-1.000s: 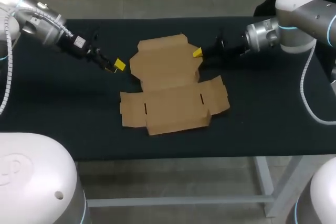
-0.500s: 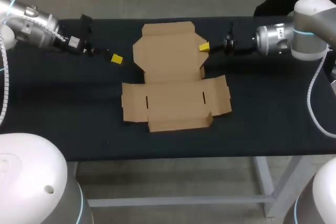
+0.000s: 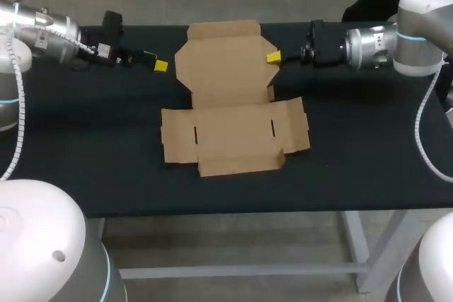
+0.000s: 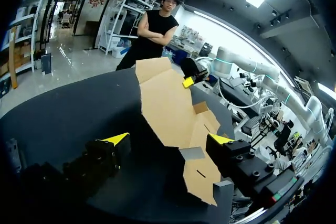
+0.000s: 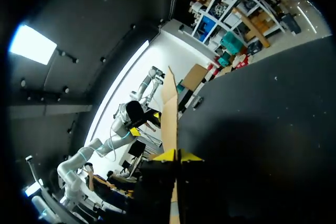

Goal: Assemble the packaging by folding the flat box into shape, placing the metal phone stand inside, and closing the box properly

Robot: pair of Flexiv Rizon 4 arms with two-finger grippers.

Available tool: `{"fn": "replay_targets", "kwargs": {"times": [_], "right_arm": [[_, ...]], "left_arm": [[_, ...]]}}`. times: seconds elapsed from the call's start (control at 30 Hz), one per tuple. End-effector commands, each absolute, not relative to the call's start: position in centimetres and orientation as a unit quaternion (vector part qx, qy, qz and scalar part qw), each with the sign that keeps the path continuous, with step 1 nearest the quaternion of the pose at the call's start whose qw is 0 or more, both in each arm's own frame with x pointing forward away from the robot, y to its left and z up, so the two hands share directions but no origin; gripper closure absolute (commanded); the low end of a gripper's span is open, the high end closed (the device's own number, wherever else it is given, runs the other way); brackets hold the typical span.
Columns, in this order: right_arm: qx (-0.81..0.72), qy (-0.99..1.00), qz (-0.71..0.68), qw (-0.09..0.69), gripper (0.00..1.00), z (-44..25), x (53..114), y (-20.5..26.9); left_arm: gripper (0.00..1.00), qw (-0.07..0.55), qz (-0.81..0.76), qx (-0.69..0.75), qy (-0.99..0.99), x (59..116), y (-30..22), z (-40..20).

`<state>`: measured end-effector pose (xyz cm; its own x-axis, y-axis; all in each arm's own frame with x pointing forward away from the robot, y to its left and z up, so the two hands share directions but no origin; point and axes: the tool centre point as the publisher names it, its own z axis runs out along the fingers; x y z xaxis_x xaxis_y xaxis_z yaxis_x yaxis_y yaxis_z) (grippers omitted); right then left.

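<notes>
Box [image 3: 226, 104]: unfolded on table [image 3: 85, 146], long axis near-to-far
Right jaws: pinched on its far panel's edge
Left jaws: wide, beside it

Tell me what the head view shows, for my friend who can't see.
A flat brown cardboard box lies unfolded on a black table. The right arm has its jaws pinched on the right edge of the box's far flap. The left arm holds its jaws open just left of the box, not touching it.
</notes>
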<state>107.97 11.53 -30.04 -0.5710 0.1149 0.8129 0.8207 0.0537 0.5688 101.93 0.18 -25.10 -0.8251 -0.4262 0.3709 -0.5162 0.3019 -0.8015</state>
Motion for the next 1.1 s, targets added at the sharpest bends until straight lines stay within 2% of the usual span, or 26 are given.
{"fn": "replay_targets", "kwargs": {"times": [0.03, 0.27, 0.73, 1.07, 1.1], "right_arm": [[-0.350, -0.662, -0.589, 0.304, 1.00, -30.1, 108.5, 11.7], [-0.350, -0.662, -0.589, 0.304, 1.00, -30.1, 108.5, 11.7], [-0.276, -0.669, -0.632, 0.277, 1.00, -27.7, 108.7, 12.5], [-0.257, -0.660, -0.653, 0.270, 1.00, -26.8, 109.8, 12.7], [-0.255, -0.659, -0.654, 0.269, 1.00, -26.8, 109.9, 12.7]], "left_arm": [[0.00, 0.037, 0.515, 0.296, -0.804, 101.3, 0.1, -25.2], [0.00, 0.037, 0.515, 0.296, -0.804, 101.3, 0.1, -25.2], [0.00, 0.068, 0.594, 0.201, -0.776, 104.4, 0.5, -25.6], [0.00, 0.083, 0.609, 0.145, -0.775, 106.8, -1.6, -24.5], [0.04, 0.083, 0.609, 0.140, -0.776, 107.0, -1.9, -24.4]]}}
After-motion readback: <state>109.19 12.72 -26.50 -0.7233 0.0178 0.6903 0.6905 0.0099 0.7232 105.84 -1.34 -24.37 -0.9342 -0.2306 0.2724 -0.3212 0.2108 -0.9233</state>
